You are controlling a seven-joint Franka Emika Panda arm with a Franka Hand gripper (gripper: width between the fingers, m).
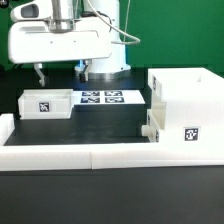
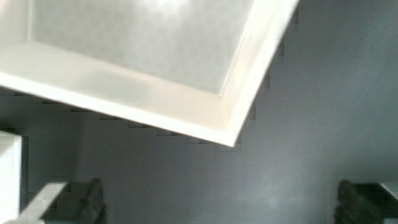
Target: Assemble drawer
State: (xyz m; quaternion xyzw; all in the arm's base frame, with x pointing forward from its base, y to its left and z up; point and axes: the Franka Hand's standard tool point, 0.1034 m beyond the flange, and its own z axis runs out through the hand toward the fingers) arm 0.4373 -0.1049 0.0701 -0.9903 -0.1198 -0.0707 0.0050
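Note:
A small shallow white tray [image 1: 45, 103] with a square tag on its front sits on the black table at the exterior view's left. My gripper [image 1: 60, 74] hangs just above and behind it, open and empty. In the wrist view a corner of the tray [image 2: 151, 55] fills the upper part, and the two dark fingertips [image 2: 68, 200] stand far apart over bare table, with the gripper [image 2: 217, 205] holding nothing. The tall white box shell [image 1: 188, 105] stands at the exterior view's right with a tag on its front. A small white part [image 1: 151, 126] juts from its lower left side; I cannot tell what it is.
The marker board [image 1: 101, 97] lies flat between the tray and the shell. A long low white border wall [image 1: 100, 152] runs along the front, with a raised end at the far left [image 1: 5, 128]. The arm's white base [image 1: 105, 45] stands behind.

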